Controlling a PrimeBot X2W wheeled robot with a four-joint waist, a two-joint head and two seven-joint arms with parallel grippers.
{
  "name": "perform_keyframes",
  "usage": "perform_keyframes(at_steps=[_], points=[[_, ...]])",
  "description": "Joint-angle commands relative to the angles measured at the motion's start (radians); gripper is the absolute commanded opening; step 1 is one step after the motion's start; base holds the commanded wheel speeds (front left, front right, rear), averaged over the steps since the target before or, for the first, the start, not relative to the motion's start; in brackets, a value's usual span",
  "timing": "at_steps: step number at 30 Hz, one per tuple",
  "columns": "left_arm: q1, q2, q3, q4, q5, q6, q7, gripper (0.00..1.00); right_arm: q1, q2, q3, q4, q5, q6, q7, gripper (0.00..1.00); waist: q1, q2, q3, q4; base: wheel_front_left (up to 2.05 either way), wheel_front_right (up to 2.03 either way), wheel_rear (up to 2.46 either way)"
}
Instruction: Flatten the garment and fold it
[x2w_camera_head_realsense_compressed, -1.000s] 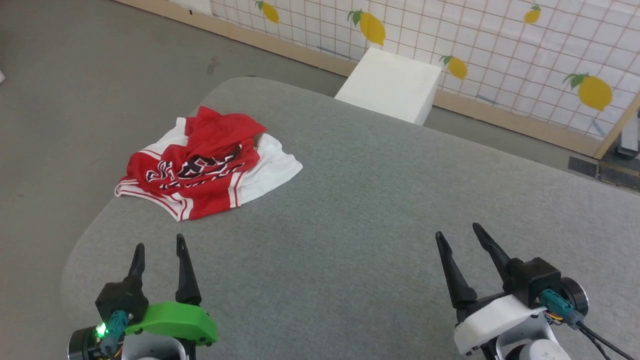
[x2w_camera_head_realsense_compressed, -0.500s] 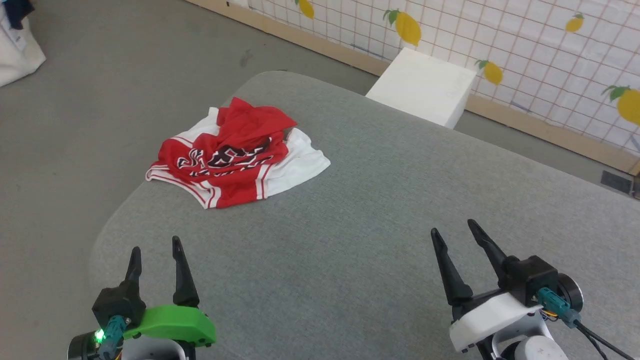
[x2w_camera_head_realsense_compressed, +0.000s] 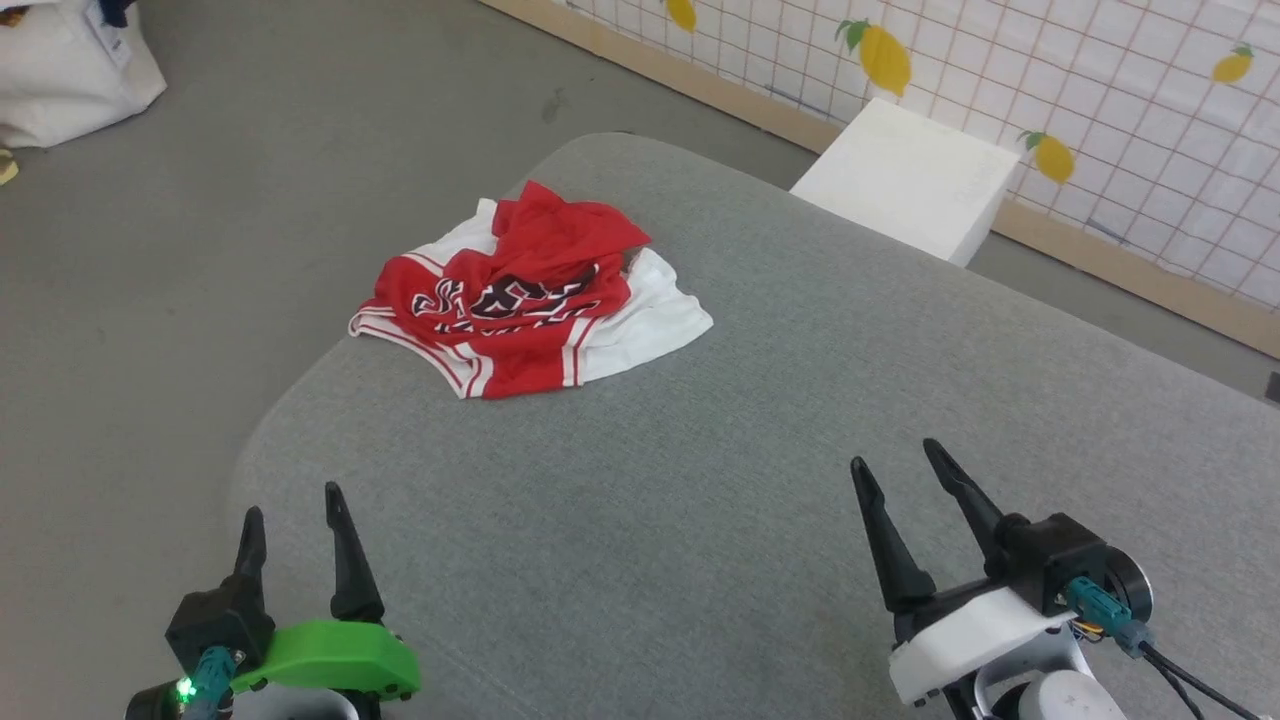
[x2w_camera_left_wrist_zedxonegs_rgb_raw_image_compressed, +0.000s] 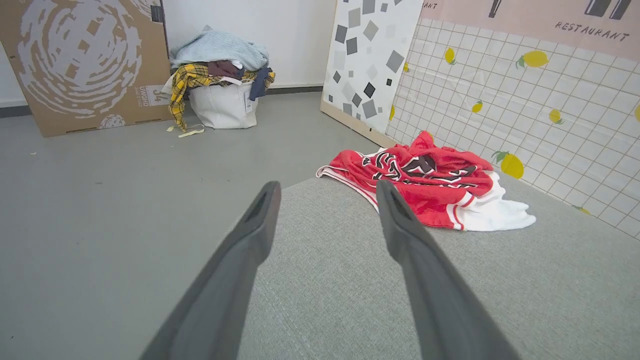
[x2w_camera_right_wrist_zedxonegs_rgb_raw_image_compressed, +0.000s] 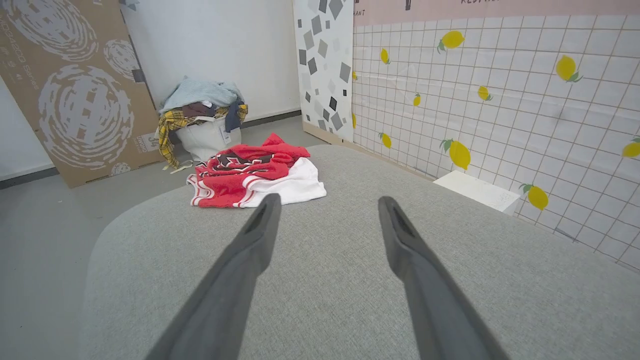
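1. Near the far left corner of the rounded grey fabric-covered table (x2w_camera_head_realsense_compressed: 700, 520) lies the crumpled red jersey-style T-shirt (x2w_camera_head_realsense_compressed: 530, 295). Its white sleeves and striped trim are bunched around a creased black print, and one edge sits close to the table's rim.
2. Nothing of the task looks done: the shirt is a heap, neither spread flat nor folded, so the flattening and every fold are left to do.
3. Well apart from it, at the near edge, the green-cased left gripper (x2w_camera_head_realsense_compressed: 290, 500) hovers with its two dark fingers spread wide and empty.
4. At the near right, the white-cased right gripper (x2w_camera_head_realsense_compressed: 893, 453) has its fingers likewise parted wide, holding nothing, farther from the shirt.
5. Beyond the table a white block (x2w_camera_head_realsense_compressed: 900, 175) stands against the lemon-patterned tiled wall (x2w_camera_head_realsense_compressed: 1150, 100), and a white laundry bag (x2w_camera_left_wrist_zedxonegs_rgb_raw_image_compressed: 222, 102) heaped with clothes sits on the grey floor (x2w_camera_head_realsense_compressed: 250, 150).
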Motion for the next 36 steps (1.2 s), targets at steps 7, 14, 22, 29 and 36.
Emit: perform_keyframes(at_steps=[7, 14, 22, 29, 36], points=[[0.016, 0.003, 0.007, -0.004, -0.012, 0.009, -0.009, 1.0, -0.02, 0.001, -0.001, 0.004, 0.007, -0.002, -0.009, 1.0, 0.0, 0.0, 0.005, 0.001, 0.0, 0.0, 0.0], [-0.057, 0.013, 0.026, 0.026, -0.072, -0.03, 0.014, 1.0, -0.033, 0.001, -0.01, -0.017, -0.012, -0.002, 0.01, 1.0, 0.0, 0.0, 0.057, -0.031, 0.0, 0.0, 0.0], [-0.357, 0.043, 0.084, 0.201, -0.209, -0.088, 0.125, 1.0, -0.101, 0.0, -0.017, -0.087, -0.086, -0.002, 0.066, 1.0, 0.0, 0.0, 0.26, -0.15, 0.0, 0.0, 0.0], [-0.61, 0.13, 0.13, 0.368, -0.294, -0.125, 0.262, 1.0, -0.165, -0.026, -0.009, -0.133, -0.111, -0.002, 0.092, 1.0, 0.0, 0.0, 0.44, -0.286, 0.0, 0.0, 0.0], [-0.748, 0.201, 0.154, 0.504, -0.349, -0.104, 0.446, 1.0, -0.202, -0.042, -0.012, -0.154, -0.108, -0.002, 0.088, 1.0, 0.0, 0.0, 0.543, -0.385, 0.0, 0.0, 0.0]])
